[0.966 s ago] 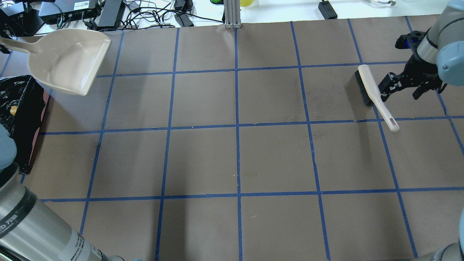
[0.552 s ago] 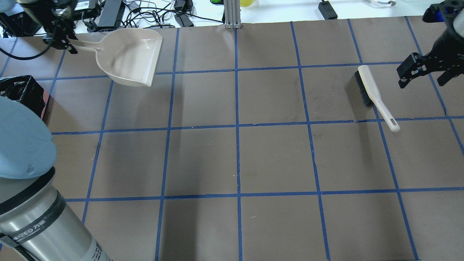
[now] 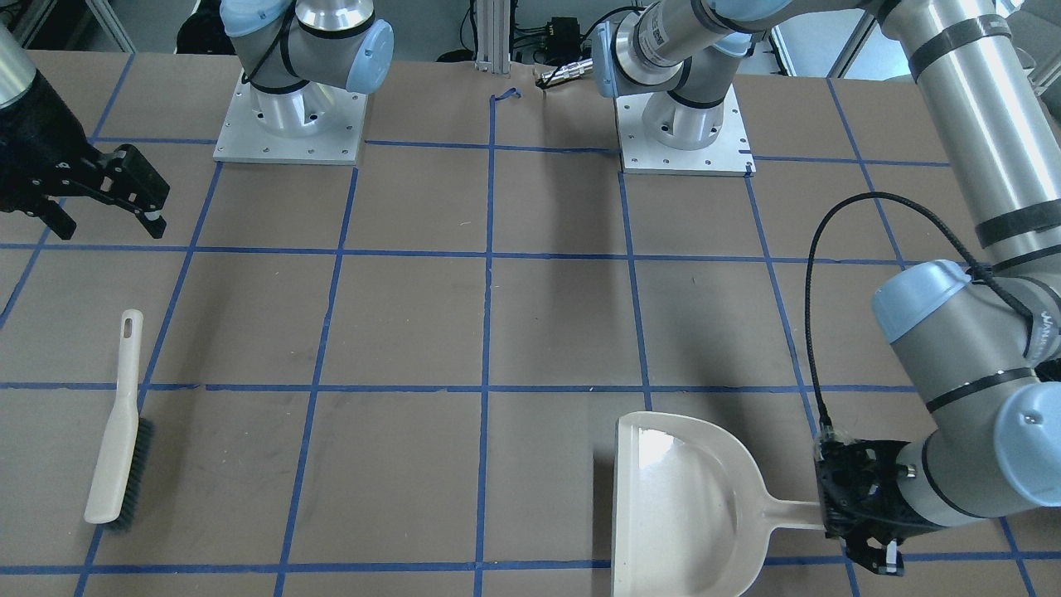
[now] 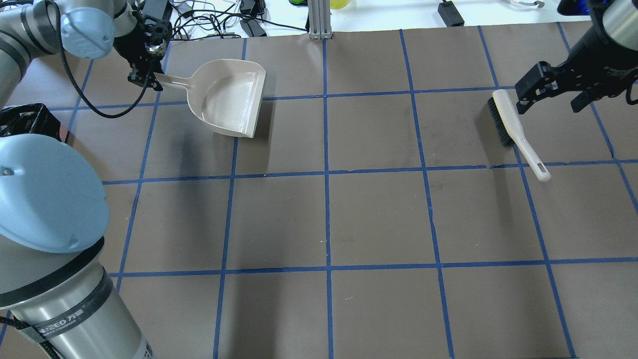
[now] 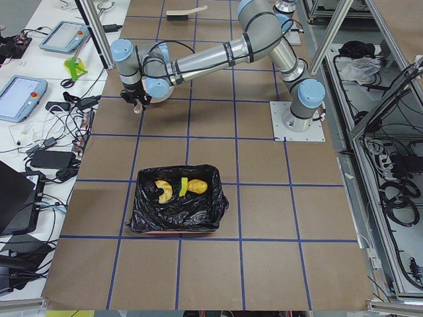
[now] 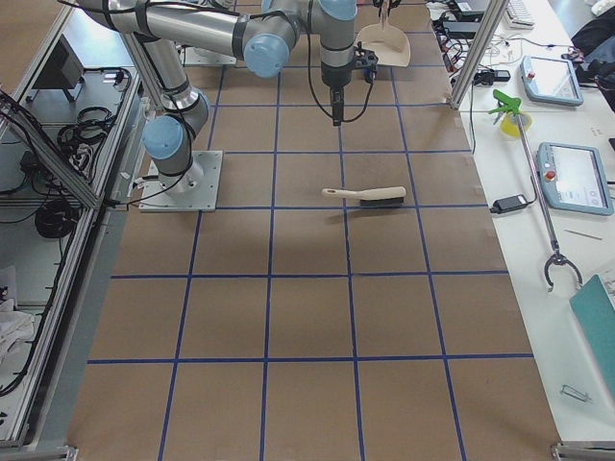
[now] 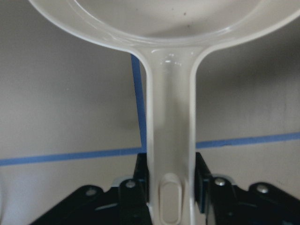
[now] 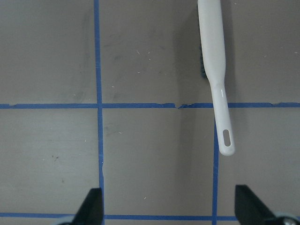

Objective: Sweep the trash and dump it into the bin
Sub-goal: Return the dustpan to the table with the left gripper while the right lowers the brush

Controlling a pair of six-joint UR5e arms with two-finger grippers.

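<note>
My left gripper [image 4: 149, 80] is shut on the handle of the beige dustpan [image 4: 232, 99]; the wrist view shows its jaws clamped on the handle [image 7: 169, 140]. The empty pan sits low over the far left of the table [image 3: 675, 506]. The trash [image 5: 182, 188], a brown lump, a yellow piece and a tan scrap, lies inside the black-bagged bin [image 5: 145, 218]. The brush [image 4: 508, 119] lies flat on the table at the right. My right gripper [image 4: 548, 104] is open and empty, above and just beyond the brush [image 8: 213, 56].
The bin's corner [image 4: 25, 119] shows at the overhead view's left edge, partly hidden by my left arm. Cables and power bricks [image 4: 199, 20] lie beyond the table's far edge. A metal post [image 4: 319, 20] stands at far centre.
My left arm has carried the dustpan rightward from over the bin and lowered it toward the table. My right gripper has risen away from the brush, still open.
</note>
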